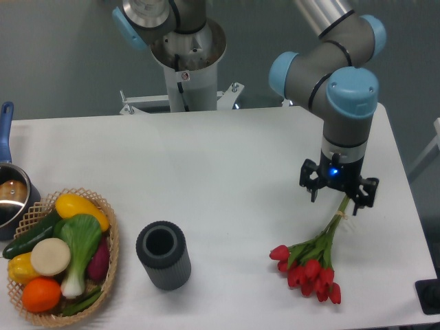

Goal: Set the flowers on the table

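Observation:
The flowers (311,269), a tied bunch of red tulips with green stems, lie on the white table (227,158) at the front right. The buds point toward the front edge and the stem ends point back and right. My gripper (338,194) hangs just above the stem ends, pointing down. Its jaws stand spread apart on either side of the stem tips, and the stems look free between them. The bunch rests on the tabletop.
A wicker basket (112,237) full of vegetables and fruit sits at the front left. A dark grey cylindrical vase (163,256) stands upright beside it. A pot with a blue handle (9,196) is at the left edge. The robot base (185,62) is at the back.

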